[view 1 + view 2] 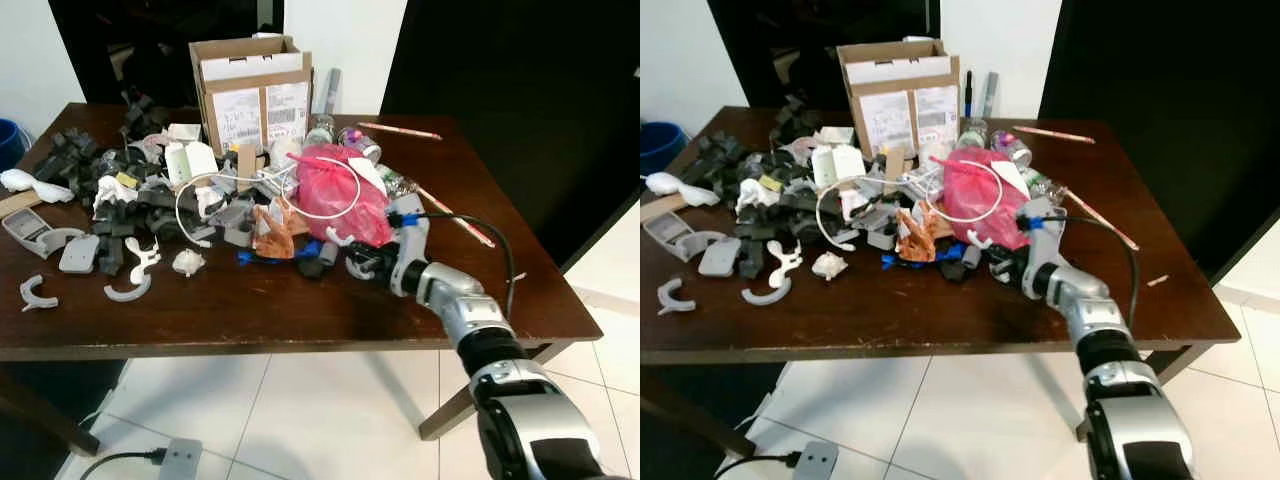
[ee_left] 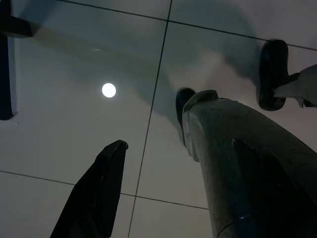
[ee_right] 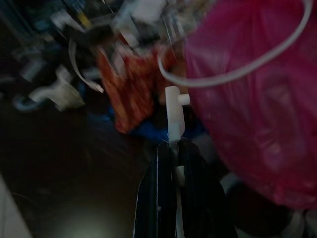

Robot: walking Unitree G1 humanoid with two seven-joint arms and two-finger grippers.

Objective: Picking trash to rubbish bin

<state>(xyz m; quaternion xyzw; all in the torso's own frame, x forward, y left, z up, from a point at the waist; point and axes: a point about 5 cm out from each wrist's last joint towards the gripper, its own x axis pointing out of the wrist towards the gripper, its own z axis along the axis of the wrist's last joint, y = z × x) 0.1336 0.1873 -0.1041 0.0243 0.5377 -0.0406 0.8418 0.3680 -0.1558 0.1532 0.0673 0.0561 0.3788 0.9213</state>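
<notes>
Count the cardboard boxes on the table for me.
1. The open cardboard box stands at the far edge of the table, behind the clutter pile and beyond the pink plastic bag. Smaller boxes could be hidden in the pile.

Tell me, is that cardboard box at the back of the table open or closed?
Open. The cardboard box stands upright with its top flaps raised, and a white carton shows inside its mouth at the far edge of the table.

I see a pink bag [image 1: 343, 195], a brown box [image 1: 252, 90], white and grey bits [image 1: 128, 262], an orange wrapper [image 1: 274, 233] and my dark brown surface [image 1: 300, 300].
</notes>
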